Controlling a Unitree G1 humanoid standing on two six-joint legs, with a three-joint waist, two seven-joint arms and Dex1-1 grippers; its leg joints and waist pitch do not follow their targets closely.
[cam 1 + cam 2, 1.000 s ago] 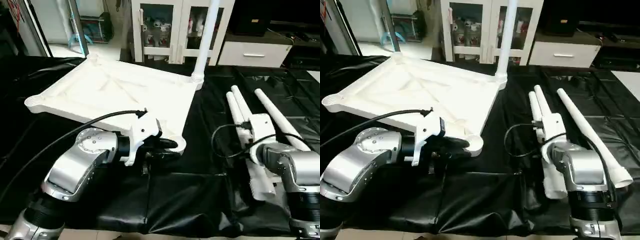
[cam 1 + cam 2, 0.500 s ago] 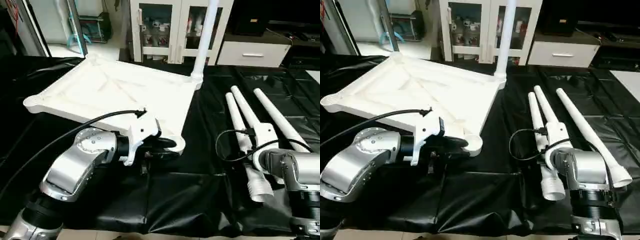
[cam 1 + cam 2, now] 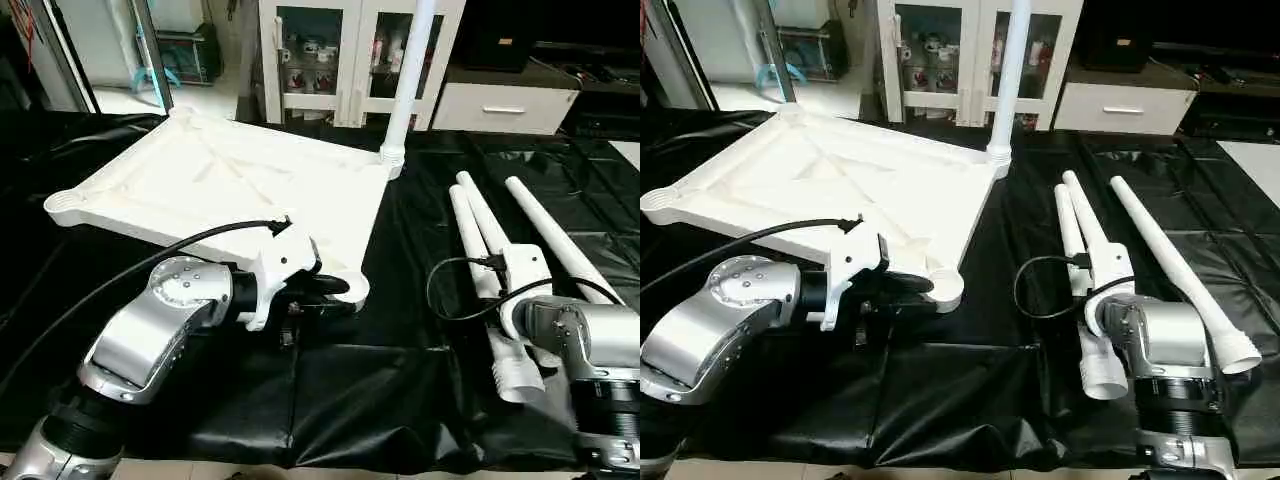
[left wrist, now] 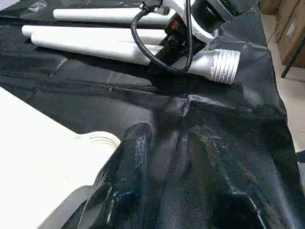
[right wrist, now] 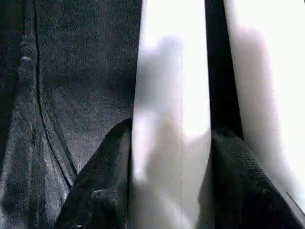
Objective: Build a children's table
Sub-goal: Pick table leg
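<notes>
The white table top lies underside up and tilted on the black cover. One leg stands upright in its far right corner socket. My left gripper is open at the near right corner socket, with one finger against the corner and only black cover between the fingers. Three more legs lie to the right. My right gripper is shut on the leftmost leg near its threaded end, one finger on each side. The second leg lies touching it, and the third leg lies further right.
A black cover spreads over the whole work surface up to its front edge. White cabinets and a low drawer unit stand behind it. A black cable loops beside my right wrist.
My right gripper's fingers have closed in around the leftmost leg, and that wrist has shifted slightly towards me. The left arm and the table top have stayed put.
</notes>
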